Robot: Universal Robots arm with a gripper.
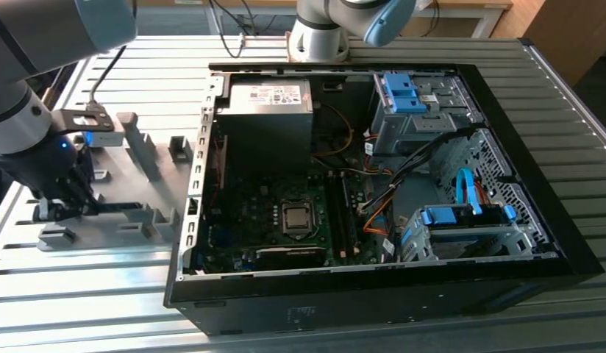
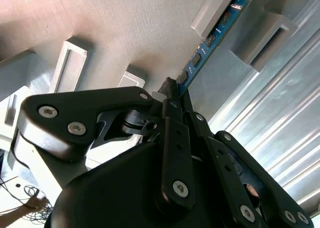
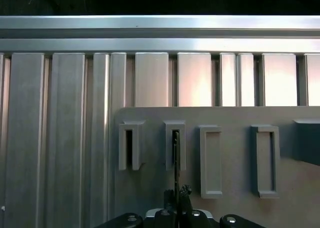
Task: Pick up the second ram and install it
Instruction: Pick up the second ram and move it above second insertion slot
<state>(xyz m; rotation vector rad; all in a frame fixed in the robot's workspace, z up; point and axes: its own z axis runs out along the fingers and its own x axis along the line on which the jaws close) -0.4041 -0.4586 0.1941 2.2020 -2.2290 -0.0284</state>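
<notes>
The second ram is a thin blue strip with dark chips. It runs from between my fingertips into a slot of a grey fixture block. In the first wrist view the ram shows edge-on as a thin dark line, standing in a slotted block. My gripper is shut on the strip's near end. In the exterior view the gripper is low over the grey fixture plate at that view's left, outside the computer case, and the ram sticks out from it towards the case.
The open computer case lies to the exterior view's right of the fixture, with motherboard, power-supply box and blue-latched drive bays. Several more grey slotted blocks stand on the fixture plate. Everything rests on a ribbed aluminium table.
</notes>
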